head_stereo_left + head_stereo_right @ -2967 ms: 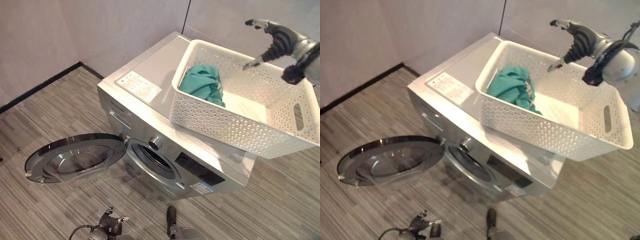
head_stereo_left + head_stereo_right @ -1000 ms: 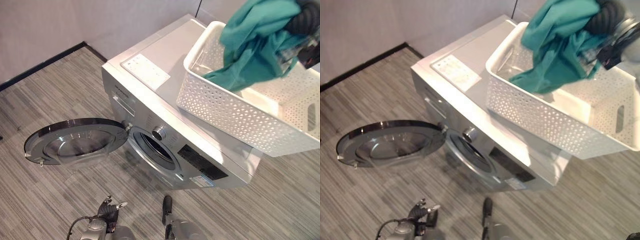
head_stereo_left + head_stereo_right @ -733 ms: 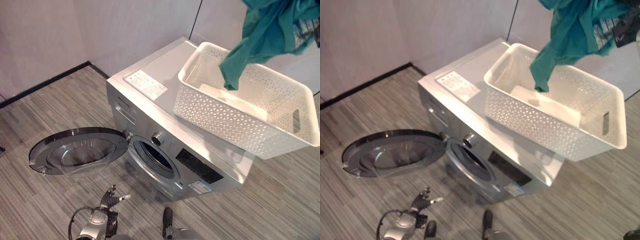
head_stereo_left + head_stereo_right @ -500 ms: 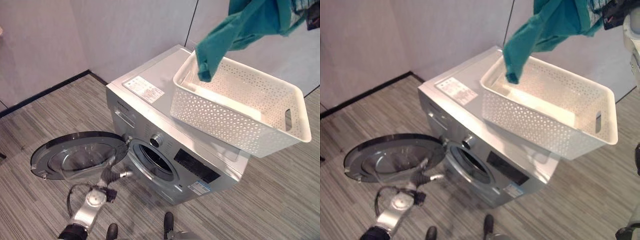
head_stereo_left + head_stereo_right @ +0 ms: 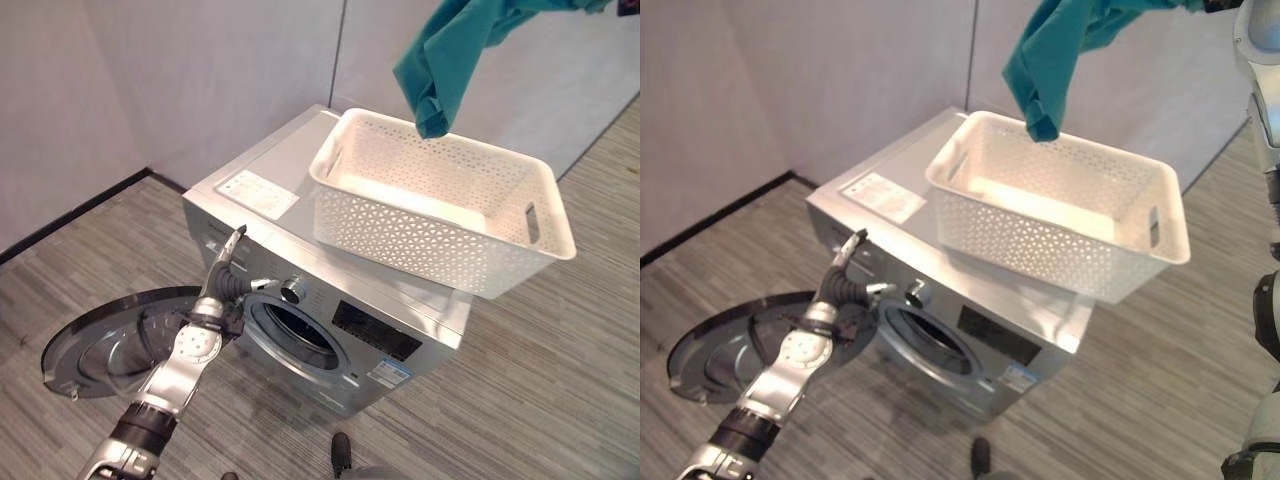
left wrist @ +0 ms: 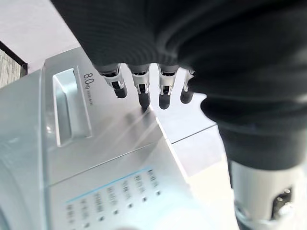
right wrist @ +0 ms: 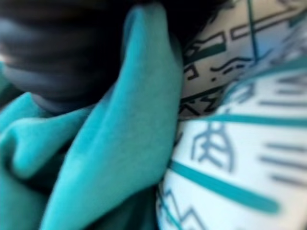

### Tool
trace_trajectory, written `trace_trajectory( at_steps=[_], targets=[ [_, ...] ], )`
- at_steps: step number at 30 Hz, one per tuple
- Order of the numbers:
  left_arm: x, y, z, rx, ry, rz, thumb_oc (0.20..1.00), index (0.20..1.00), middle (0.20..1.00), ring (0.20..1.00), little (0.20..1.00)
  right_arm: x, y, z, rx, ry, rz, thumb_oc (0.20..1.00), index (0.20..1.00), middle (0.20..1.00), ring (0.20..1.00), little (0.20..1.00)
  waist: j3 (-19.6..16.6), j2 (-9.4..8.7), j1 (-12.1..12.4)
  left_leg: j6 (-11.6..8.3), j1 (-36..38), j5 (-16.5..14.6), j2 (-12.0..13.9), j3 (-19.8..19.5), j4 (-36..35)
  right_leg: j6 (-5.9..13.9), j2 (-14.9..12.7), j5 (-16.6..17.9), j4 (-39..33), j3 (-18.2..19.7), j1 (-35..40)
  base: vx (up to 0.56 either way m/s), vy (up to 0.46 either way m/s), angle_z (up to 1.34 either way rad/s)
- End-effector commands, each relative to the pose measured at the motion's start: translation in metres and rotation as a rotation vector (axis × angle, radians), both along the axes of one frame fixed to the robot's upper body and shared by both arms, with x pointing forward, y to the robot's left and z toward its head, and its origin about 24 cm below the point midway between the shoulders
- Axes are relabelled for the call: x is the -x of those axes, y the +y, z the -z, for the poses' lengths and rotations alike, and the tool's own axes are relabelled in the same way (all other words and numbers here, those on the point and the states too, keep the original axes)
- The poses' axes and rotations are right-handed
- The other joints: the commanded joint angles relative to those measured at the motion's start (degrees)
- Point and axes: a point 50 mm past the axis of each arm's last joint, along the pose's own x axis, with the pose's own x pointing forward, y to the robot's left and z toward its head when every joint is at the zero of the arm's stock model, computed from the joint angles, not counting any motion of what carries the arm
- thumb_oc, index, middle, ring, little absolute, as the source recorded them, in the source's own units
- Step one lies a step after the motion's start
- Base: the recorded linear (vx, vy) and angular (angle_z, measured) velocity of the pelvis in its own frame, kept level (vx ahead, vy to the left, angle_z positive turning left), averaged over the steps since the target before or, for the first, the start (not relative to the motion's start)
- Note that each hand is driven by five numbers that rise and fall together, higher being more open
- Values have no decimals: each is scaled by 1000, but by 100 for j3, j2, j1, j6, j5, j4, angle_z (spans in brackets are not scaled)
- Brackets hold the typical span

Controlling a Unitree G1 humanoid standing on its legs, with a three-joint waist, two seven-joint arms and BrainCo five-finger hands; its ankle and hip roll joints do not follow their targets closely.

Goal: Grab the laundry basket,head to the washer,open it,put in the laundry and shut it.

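Left eye view: grey plank floor (image 5: 560, 350) and pale walls. The washing machine (image 5: 330, 300) stands with its door (image 5: 100, 340) open; the white laundry basket (image 5: 440, 215) sits on top. The teal garment (image 5: 450, 60) hangs above the basket.

Left wrist view: the left robot hand (image 6: 144, 91) has straight fingers near the washer's front panel.

Right wrist view: teal cloth presses against the right robot hand (image 7: 53, 52); I cannot tell its fingers.
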Motion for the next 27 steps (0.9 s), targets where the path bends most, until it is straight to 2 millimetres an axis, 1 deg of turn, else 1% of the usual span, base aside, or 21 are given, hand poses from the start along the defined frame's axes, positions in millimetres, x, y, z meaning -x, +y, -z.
trace_trajectory(
  at_steps=[1, 2, 4, 6, 7, 8, 9, 11, 12, 13, 14, 15, 16, 17, 18, 19, 20, 21, 23, 24, 27],
  targets=[
    [9, 6, -27, -82, -105, 66, 1000, 1000, 1000, 1000, 1000, 36, -12, -27, -15, -190, 37, 200, 200, 200, 200, 200, -112, -252, -29, 586, 560, -987, -278, 371, 532, 788, -549, -231, 357, 610, -97, -115, 260, -82],
    [14, 9, -34, -91, -137, 66, 1000, 1000, 1000, 1000, 1000, 30, -8, -17, -6, -167, 10, 200, 200, 200, 200, 200, -85, -252, -35, 671, 695, -1133, -369, 556, 607, 893, -553, -130, 372, 834, -151, -136, 267, -123],
    [16, 7, -50, -91, -207, 75, 1000, 1000, 1000, 1000, 1000, 24, 2, -5, 7, -144, -24, 200, 200, 200, 200, 200, -18, -227, -70, 812, 780, -1283, -519, 698, 738, 1010, -612, 7, 399, 1029, -216, -123, 252, -86],
    [19, 2, -63, -79, -269, 92, 1000, 1000, 1000, 1000, 1000, 25, 8, 5, -2, -160, -54, 200, 200, 200, 200, 200, 101, -176, -89, 949, 835, -1451, -675, 837, 833, 1040, -674, 216, 334, 1159, -268, -120, 205, -50],
    [19, 2, -63, -81, -268, 92, 1000, 1000, 1000, 1000, 1000, 25, 8, 5, -3, -159, -54, 200, 200, 200, 200, 200, 102, -188, -79, 951, 838, -1454, -678, 845, 838, 1040, -674, 221, 329, 1167, -265, -201, 212, -61],
    [21, -1, -69, -61, -297, 99, 1000, 1000, 1000, 1000, 1000, 29, 10, 13, 0, -179, -62, 200, 200, 200, 200, 200, 205, -159, -91, 1042, 835, -1487, -805, 887, 867, 1040, -740, 358, 296, 1183, -324, -148, 143, -26],
    [21, -3, -71, -59, -305, 102, 1000, 1000, 1000, 1000, 1000, 30, 10, 17, 0, -188, -63, 200, 200, 200, 200, 200, 239, -161, -82, 1069, 836, -1493, -845, 906, 856, 1040, -770, 380, 290, 1160, -348, -228, 219, -22],
    [23, -9, -78, -42, -322, 127, 1000, 1000, 1000, 1000, 1000, 33, 11, 42, 25, -156, -58, 200, 200, 200, 200, 200, 360, -165, -67, 1185, 899, -1437, -1005, 906, 695, 1040, -906, 569, 349, 956, -423, -193, 160, -7],
    [24, -11, -80, -35, -324, 137, 1000, 1000, 1000, 1000, 1000, 32, 10, 49, 20, -135, -56, 200, 200, 200, 200, 200, 411, -154, -49, 1217, 892, -1396, -1027, 908, 657, 1040, -937, 630, 411, 852, -456, -119, 78, -7],
    [24, -11, -81, -38, -320, 140, 1000, 1000, 1000, 1000, 1000, 33, 9, 51, 18, -134, -52, 200, 200, 200, 200, 200, 412, -170, -47, 1223, 900, -1380, -1029, 893, 639, 1040, -942, 631, 427, 838, -456, -157, 95, -16],
    [24, -15, -89, -38, -340, 161, 1000, 1000, 1000, 1000, 1000, 30, 10, 61, 25, -96, -63, 200, 200, 200, 200, 200, 483, -108, -18, 1289, 837, -1297, -1063, 889, 584, 1026, -944, 498, 597, 631, -462, -106, 67, -16],
    [24, -16, -89, -39, -337, 165, 1000, 1000, 1000, 1000, 1000, 32, 8, 63, 23, -95, -59, 200, 200, 200, 200, 200, 480, -118, -26, 1292, 847, -1285, -1060, 856, 561, 1023, -949, 445, 665, 601, -475, -220, 114, -17],
    [21, -26, -100, 13, -357, 226, 1000, 1000, 1000, 1000, 1000, 27, 8, 74, 18, -47, -75, 200, 200, 200, 200, 200, 508, -44, -10, 1309, 690, -1117, -1059, 774, 475, 829, -815, 131, 1032, 474, -401, -196, 47, 4],
    [15, -43, -114, 87, -384, 305, 1000, 1000, 1000, 1000, 1000, 23, 12, 83, 15, -1, -109, 200, 200, 200, 200, 200, 455, -39, 6, 1281, 523, -997, -1071, 671, 416, 762, -667, -206, 1154, 506, -265, -224, 41, 17],
    [10, -55, -121, 136, -397, 351, 1000, 1000, 1000, 1000, 1000, 21, 13, 87, 12, 18, -124, 200, 200, 200, 200, 200, 389, -57, 26, 1252, 449, -967, -1091, 622, 399, 727, -660, -344, 1110, 484, -173, -95, -9, 44],
    [8, -57, -122, 140, -397, 358, 1000, 1000, 1000, 1000, 1000, 22, 11, 86, 12, 16, -116, 200, 200, 200, 200, 200, 387, -57, 37, 1247, 427, -962, -1096, 589, 399, 722, -675, -360, 1093, 449, -169, -27, -45, 56],
    [-3, -78, -134, 192, -427, 400, 1000, 1000, 1000, 1000, 1000, 19, 24, 89, 19, 31, -172, 200, 200, 200, 200, 200, 282, -119, 21, 1209, 394, -927, -1107, 577, 387, 773, -706, -214, 1038, 455, -128, -29, -85, 58],
    [-16, -101, -136, 251, -396, 435, 1000, 1000, 1000, 1000, 1000, 18, 37, 91, 32, 48, -233, 200, 200, 200, 200, 200, 210, -144, -4, 1177, 320, -835, -1106, 601, 404, 759, -736, -100, 920, 436, -135, -44, -97, 44],
    [-25, -123, -136, 325, -334, 494, 1000, 1000, 1000, 1000, 1000, 12, 51, 95, 40, 79, -288, 200, 200, 200, 200, 200, 164, -142, -27, 1158, 302, -817, -1079, 608, 417, 753, -765, -90, 853, 380, -111, -26, -60, 5],
    [-25, -123, -137, 327, -336, 495, 1000, 1000, 1000, 1000, 1000, 12, 51, 94, 41, 77, -287, 200, 200, 200, 200, 200, 176, -135, -32, 1157, 296, -816, -1078, 600, 419, 752, -766, -84, 843, 370, -107, -5, -36, -12],
    [-33, -145, -141, 349, -295, 545, 1000, 1000, 1000, 1000, 1000, 6, 64, 99, 39, 120, -359, 200, 200, 200, 200, 200, 88, -103, -95, 1114, 342, -806, -1029, 594, 379, 757, -785, -145, 718, 283, -4, 11, -31, -3]
  ],
)
